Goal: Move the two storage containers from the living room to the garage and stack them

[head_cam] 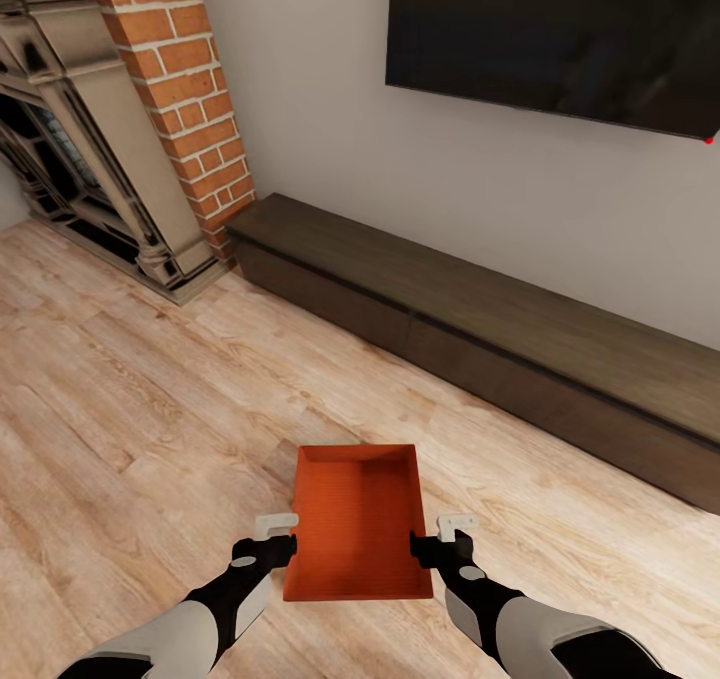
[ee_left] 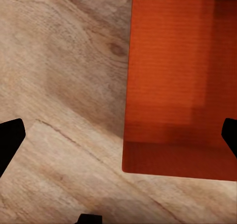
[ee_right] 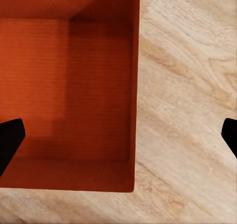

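**Both arms closing in on one container in the living room**

While the robot is facing a wall with a dark screen (head_cam: pixel 560 39) and a long low cabinet (head_cam: pixel 480 329), the head view is showing one orange-red storage container (head_cam: pixel 358 529) sitting open side up on the light plank floor (head_cam: pixel 130 419), well short of the cabinet's front edge. The left gripper (head_cam: pixel 270 539) is hanging just beside its left wall and the right gripper (head_cam: pixel 445 537) just beside its right wall. A brick column (head_cam: pixel 180 89) and a fireplace (head_cam: pixel 70 149) are standing at the far left.

The left wrist view is looking straight down at the container (ee_left: pixel 177 80), with that gripper's dark fingertips (ee_left: pixel 10 140) spread wide, one over wood and one over the container's inside.

The right wrist view is giving the mirror case: container (ee_right: pixel 69 85) under one fingertip (ee_right: pixel 10 140), bare planks under the other, jaws wide apart, straddling the side wall.

By my judgement the pickup is only being set up; next, each gripper needs lowering over its wall and pinching. The wrist views are revealing the empty interior and finger spread; the head view alone is giving the room.
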Controlling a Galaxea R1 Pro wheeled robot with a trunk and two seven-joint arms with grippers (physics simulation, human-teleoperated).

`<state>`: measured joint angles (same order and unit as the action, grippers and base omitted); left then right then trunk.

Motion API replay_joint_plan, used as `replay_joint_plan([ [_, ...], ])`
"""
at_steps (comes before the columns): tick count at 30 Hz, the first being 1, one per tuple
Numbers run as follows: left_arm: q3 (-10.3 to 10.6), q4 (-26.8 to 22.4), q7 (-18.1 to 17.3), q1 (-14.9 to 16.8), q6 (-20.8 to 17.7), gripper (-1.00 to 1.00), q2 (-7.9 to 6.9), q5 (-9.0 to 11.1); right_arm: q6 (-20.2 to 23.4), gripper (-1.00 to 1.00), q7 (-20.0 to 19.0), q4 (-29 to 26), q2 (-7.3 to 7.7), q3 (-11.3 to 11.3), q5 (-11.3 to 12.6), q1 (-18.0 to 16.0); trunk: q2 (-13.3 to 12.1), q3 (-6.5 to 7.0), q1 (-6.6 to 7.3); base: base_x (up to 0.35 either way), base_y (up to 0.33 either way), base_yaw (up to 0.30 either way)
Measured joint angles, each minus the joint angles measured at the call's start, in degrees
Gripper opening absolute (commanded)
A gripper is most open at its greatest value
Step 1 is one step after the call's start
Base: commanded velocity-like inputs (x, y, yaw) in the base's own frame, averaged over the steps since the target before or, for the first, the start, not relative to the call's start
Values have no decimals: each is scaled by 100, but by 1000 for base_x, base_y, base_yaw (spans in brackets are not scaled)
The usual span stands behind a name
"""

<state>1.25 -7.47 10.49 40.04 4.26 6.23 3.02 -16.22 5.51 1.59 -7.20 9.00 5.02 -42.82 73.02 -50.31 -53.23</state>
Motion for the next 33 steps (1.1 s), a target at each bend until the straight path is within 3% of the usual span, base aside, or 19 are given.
replay_joint_plan([
  [11, 0, 11, -3, 0, 0, 100, 0, 7, -64, 100, -10, 0, -7, -1, -19, 184, 441, -198, -242, 0, 0, 0],
  [33, 0, 287, -2, -2, 6, 100, 11, 9, -131, 100, -9, 0, 2, 0, -8, 202, 1324, -593, -725, 0, 0, 0],
])
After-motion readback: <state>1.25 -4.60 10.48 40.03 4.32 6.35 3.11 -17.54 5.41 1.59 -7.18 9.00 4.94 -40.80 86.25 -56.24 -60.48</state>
